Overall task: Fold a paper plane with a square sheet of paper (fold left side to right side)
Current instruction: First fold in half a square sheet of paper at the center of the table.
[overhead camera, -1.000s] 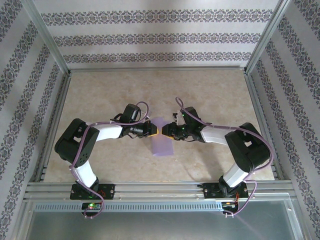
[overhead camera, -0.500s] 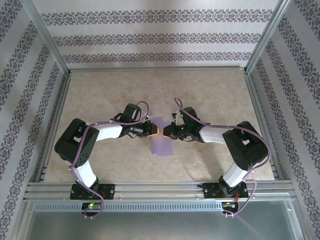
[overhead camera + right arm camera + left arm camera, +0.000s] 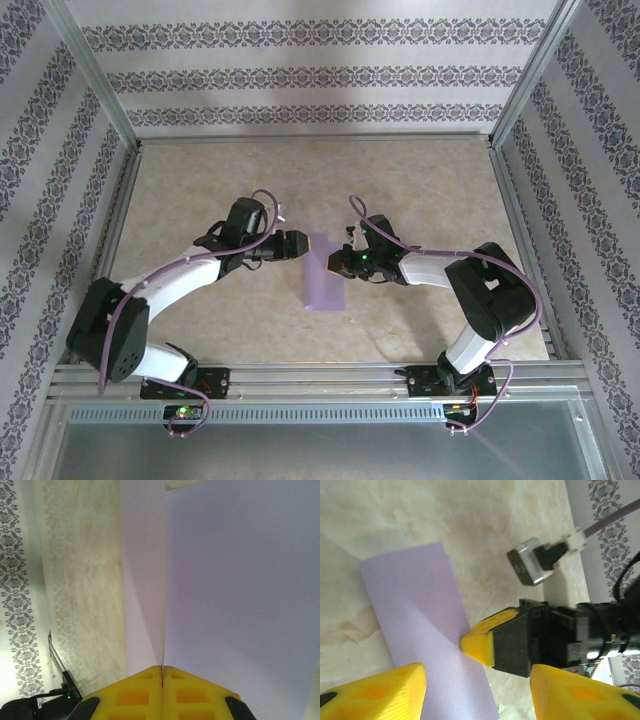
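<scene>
Left gripper hangs with jaws apart, left of the paper; right gripper, tips together on its right edge, could drag the fold askew

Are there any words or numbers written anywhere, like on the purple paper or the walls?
None: no words, numbers or signs can be read anywhere.
The purple paper is plain.
The striped wallpaper has only flower-like patterns, not letters.
</scene>
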You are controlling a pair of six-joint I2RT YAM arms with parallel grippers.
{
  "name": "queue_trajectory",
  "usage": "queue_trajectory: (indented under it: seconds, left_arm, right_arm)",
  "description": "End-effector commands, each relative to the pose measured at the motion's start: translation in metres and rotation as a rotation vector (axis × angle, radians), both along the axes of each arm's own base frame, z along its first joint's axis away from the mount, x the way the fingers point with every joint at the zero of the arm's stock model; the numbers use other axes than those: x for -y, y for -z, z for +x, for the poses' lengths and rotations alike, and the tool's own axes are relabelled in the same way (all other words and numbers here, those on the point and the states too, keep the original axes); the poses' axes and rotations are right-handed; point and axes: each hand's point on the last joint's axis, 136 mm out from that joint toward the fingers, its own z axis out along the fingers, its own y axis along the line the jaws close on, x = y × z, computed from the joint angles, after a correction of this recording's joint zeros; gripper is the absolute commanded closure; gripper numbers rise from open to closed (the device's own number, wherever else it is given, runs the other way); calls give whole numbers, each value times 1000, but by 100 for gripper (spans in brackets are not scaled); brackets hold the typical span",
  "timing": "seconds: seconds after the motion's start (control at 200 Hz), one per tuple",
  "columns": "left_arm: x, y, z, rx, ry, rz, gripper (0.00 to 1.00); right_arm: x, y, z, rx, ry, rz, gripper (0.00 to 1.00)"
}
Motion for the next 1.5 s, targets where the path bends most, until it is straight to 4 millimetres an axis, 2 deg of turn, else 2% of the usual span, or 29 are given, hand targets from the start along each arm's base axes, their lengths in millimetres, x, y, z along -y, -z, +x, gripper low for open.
queue_trajectory:
  seconds: [0.0, 0.145, 0.35, 0.59, 0.755, 1.044, 1.264, 1.494]
  left_arm:
    - [-22, 7, -3, -3, -66, 91, 40]
    - [-33, 14, -9, -27, -115, 118, 37]
    - [-36, 42, -19, -133, -150, 126, 37]
    - [-18, 62, -19, -198, -137, 109, 36]
    - [-3, 73, -17, -230, -106, 120, 36]
    - [18, 83, -13, -251, -74, 122, 35]
    - [31, 92, -12, -273, -58, 113, 42]
    - [38, 103, -13, -297, -39, 146, 46]
  right_arm:
    - [2, 1, -1, 19, 2, -37, 100]
    - [6, 3, 1, 19, 22, -57, 100]
    - [11, 6, 1, 10, 39, -82, 100]
    - [16, 12, 0, -11, 45, -109, 100]
    - [18, 9, 0, -3, 50, -114, 100]
    - [19, 11, -3, -8, 40, -126, 100]
    - [20, 11, -4, -9, 32, -144, 100]
    - [20, 12, -5, -11, 30, -148, 100]
